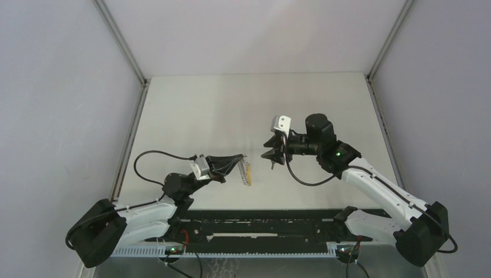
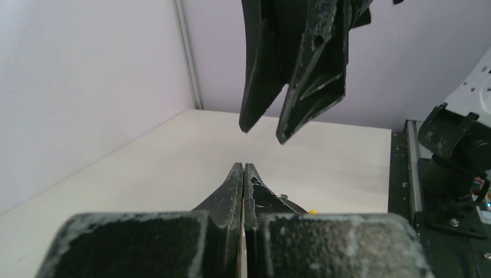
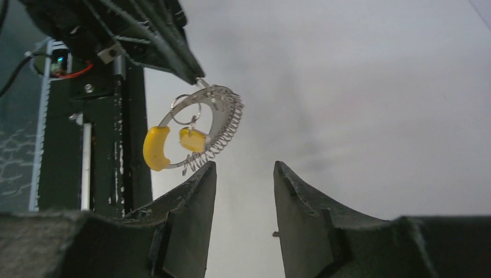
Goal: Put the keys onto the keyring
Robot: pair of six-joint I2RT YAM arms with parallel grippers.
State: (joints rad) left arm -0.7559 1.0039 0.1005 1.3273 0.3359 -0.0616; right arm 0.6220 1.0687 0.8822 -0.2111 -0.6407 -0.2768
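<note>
While the left gripper (image 1: 242,157) is seen high over the table (image 1: 191,110) at centre-left, its fingers (image 2: 231,186) are pressed tight together, w/ the top of the keyring (image 3: 223,116) pinched at their tips. The ring is hung from those tips, approx. mid-table in the top view; it hangs clear of the table. A wire coil (image 3: 229,131) is wound along its outer rim. A small split ring (image 3: 186,113) is threaded on it, w/ a yellow key (image 3: 192,139) dangling inside the loop. A curved yellow piece (image 3: 155,148) is seen at the ring's lower-left end in the right wrist view; whether that's a second key can't be told. Just right of the ring, the right gripper (image 1: 271,155) is held about level w/ it, tips pointed toward it but apart from it. Its fingers (image 3: 197,194) are spread, w/ nothing between them; only table surface is seen through the gap.
</note>
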